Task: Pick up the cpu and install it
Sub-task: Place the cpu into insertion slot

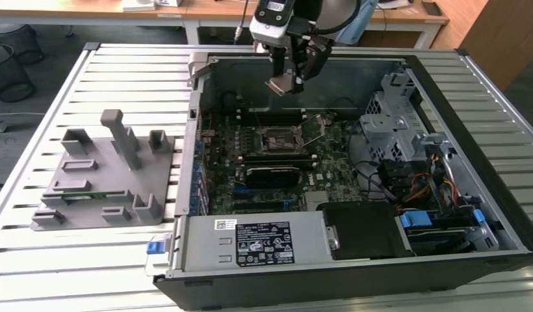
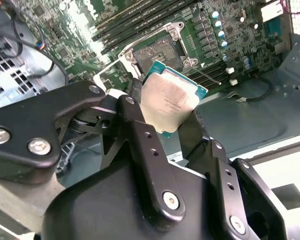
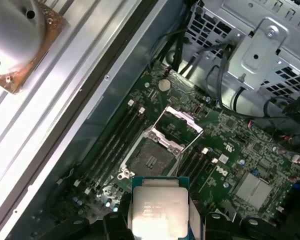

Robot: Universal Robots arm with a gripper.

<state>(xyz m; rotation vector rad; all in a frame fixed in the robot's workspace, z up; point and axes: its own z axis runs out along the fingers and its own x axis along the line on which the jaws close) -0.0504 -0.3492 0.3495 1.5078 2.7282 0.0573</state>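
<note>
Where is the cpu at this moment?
Gripped in the claw, the cpu hangs over the open computer case near its far wall in the exterior view, raised clear of the motherboard's empty socket.

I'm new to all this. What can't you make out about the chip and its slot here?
- The cpu's underside: faces away in both wrist views.
- Its side edges: covered by the gripper's fingers in the second wrist view.
- The socket's pins: too small in the first wrist view.
- The grey holder's slots: contents too small in the exterior view.
</note>
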